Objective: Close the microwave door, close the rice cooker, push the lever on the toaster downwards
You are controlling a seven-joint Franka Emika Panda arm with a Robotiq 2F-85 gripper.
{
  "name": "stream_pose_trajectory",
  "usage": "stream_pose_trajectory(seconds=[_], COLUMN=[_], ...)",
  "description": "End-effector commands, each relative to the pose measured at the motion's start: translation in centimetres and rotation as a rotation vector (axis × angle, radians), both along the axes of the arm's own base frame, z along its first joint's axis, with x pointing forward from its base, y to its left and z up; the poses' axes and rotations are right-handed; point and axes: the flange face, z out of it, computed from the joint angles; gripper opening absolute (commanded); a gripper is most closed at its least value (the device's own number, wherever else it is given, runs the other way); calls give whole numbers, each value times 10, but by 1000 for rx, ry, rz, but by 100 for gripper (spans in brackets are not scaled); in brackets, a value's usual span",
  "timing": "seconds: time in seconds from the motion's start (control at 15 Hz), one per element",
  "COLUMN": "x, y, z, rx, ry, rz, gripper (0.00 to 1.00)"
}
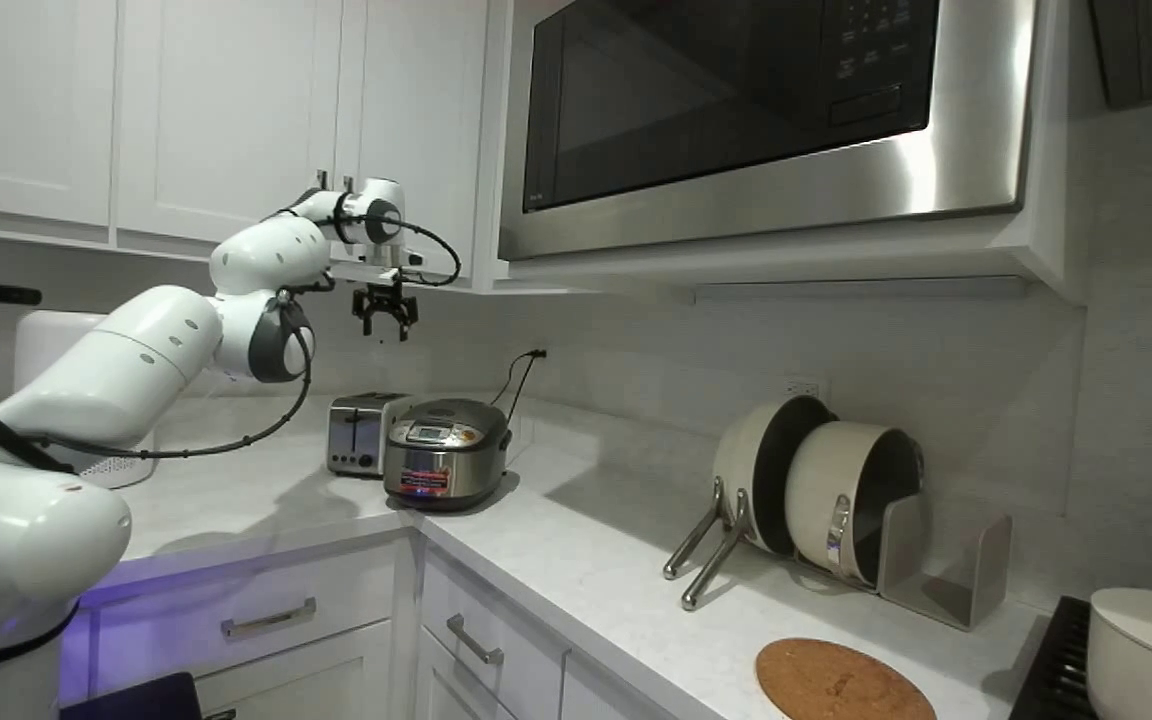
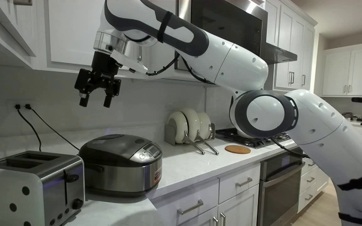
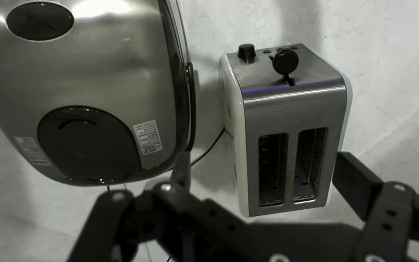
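Microwave door (image 1: pixel 696 100), high on the right in an exterior view: looks closed flush, judged done. Rice cooker (image 1: pixel 448 458), just right of the toaster (image 1: pixel 358 442) in both exterior views: lid (image 2: pixel 112 147) down, that step judged done too. What seems left: the toaster's lever (image 2: pixel 72 178), standing high, so not yet pushed. Gripper (image 2: pixel 95 104): jaws well apart, holding nothing, above rice cooker and toaster, touching neither.

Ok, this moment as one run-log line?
Robotiq gripper: open, empty, touching nothing | microwave door: shut | rice cooker lid: shut | toaster lever: up | remaining: push toaster lever down
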Motion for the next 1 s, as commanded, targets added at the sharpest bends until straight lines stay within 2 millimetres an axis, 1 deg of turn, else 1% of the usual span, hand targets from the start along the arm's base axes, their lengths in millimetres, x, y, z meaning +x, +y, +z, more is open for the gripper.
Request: stream_pose_trajectory(seconds=[0.0,0.6,0.93], x=[0,-1,-7], y=[0,3,7], z=[1,0,9], rx=[-2,-1,27], ry=[-1,-8,-21], rz=[1,14,58], gripper=[100,100,100])
